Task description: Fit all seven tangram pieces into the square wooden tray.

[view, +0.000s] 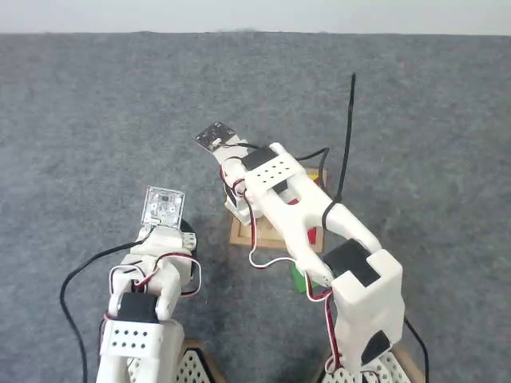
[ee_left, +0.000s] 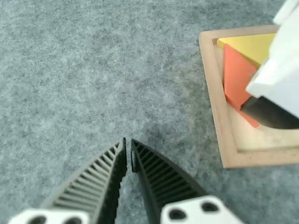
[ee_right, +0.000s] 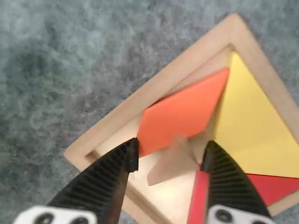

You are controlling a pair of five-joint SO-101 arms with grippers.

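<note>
Counting 2 arms: L arm (view: 152,295) and R arm (view: 319,223), each carrying 1 gripper, so 2 in all: L gripper (ee_left: 128,142), R gripper (ee_right: 171,147). 1 square wooden tray (ee_right: 117,122) is lying on 1 grey counter (view: 96,120). Tangram pcs showing: 4 total. 3 are sitting inside the tray: 1 yellow pc (ee_right: 252,126), 1 orange pc (ee_right: 182,112), 1 red pc (ee_right: 273,186). 1 green pc (view: 298,277) is peeking out under the R arm, just near of the tray. A red strip is running along 1 finger of the R gripper; can't tell if it's a separate pc, so not adding it.
</note>
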